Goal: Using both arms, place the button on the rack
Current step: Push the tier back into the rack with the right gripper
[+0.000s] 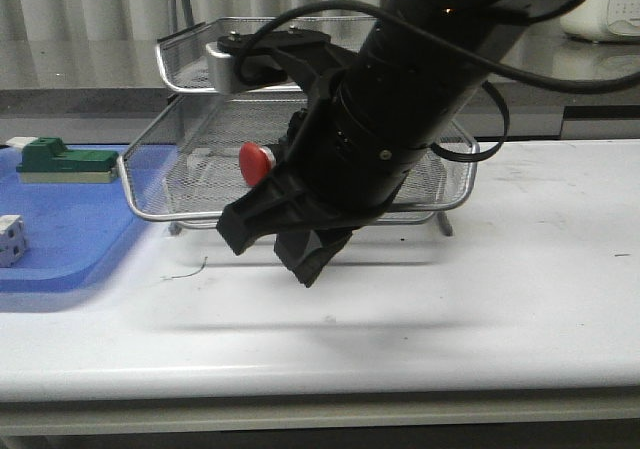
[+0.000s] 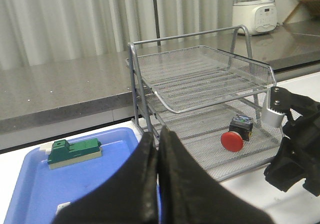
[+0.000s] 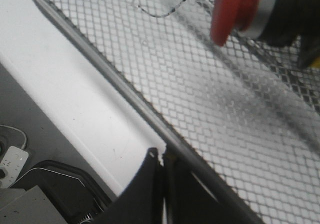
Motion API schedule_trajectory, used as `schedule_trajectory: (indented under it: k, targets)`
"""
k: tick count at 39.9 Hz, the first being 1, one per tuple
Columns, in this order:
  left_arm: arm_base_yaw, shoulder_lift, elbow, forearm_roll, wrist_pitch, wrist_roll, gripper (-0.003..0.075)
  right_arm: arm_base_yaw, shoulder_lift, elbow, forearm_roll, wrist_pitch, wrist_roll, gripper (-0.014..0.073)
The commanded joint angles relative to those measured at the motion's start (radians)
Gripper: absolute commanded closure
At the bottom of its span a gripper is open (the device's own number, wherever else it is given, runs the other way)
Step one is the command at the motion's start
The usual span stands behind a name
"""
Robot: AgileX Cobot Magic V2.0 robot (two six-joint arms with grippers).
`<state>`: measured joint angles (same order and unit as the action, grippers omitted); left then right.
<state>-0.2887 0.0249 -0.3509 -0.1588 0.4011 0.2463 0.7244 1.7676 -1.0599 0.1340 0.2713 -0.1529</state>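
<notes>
The button (image 1: pixel 255 161) lies on its side on the lowest tier of the silver wire-mesh rack (image 1: pixel 180 216), with its red cap facing the table's front. It also shows in the left wrist view (image 2: pixel 232 140) and close up in the right wrist view (image 3: pixel 235 9). My right gripper (image 3: pixel 161 156) is shut and empty. It hangs just outside the rack's front rim (image 3: pixel 100 74), a short way from the button, and its arm fills the middle of the front view (image 1: pixel 275 249). My left gripper (image 2: pixel 159 139) is shut and empty, raised over the blue tray to the rack's left.
A flat blue tray (image 1: pixel 60 239) lies left of the rack and holds a green block (image 1: pixel 65 161) and a small white cube (image 1: pixel 10 239). A grey counter with a white appliance (image 2: pixel 253 9) runs behind the table. The right arm hides much of the rack.
</notes>
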Motion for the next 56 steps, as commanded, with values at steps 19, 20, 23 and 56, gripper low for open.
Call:
schedule_trajectory:
  k: [19,20,23,56]
  targets:
    - [0.001,0.013,-0.026,-0.013,-0.082,-0.01,0.0739,-0.096,0.053,-0.229,-0.026,-0.048,-0.004,0.0654]
    - [0.001,0.013,-0.026,-0.013,-0.082,-0.01,0.0739,-0.099,0.058,-0.237,-0.026,-0.047,-0.004,0.0654]
    - [0.001,0.013,-0.026,-0.013,-0.082,-0.01,0.0739,-0.106,0.071,-0.26,-0.026,-0.041,-0.004,0.0654]
    - [0.001,0.013,-0.026,-0.013,-0.082,-0.01,0.0739,-0.346,-0.367,-0.273,0.02,0.614,0.005,0.0654]
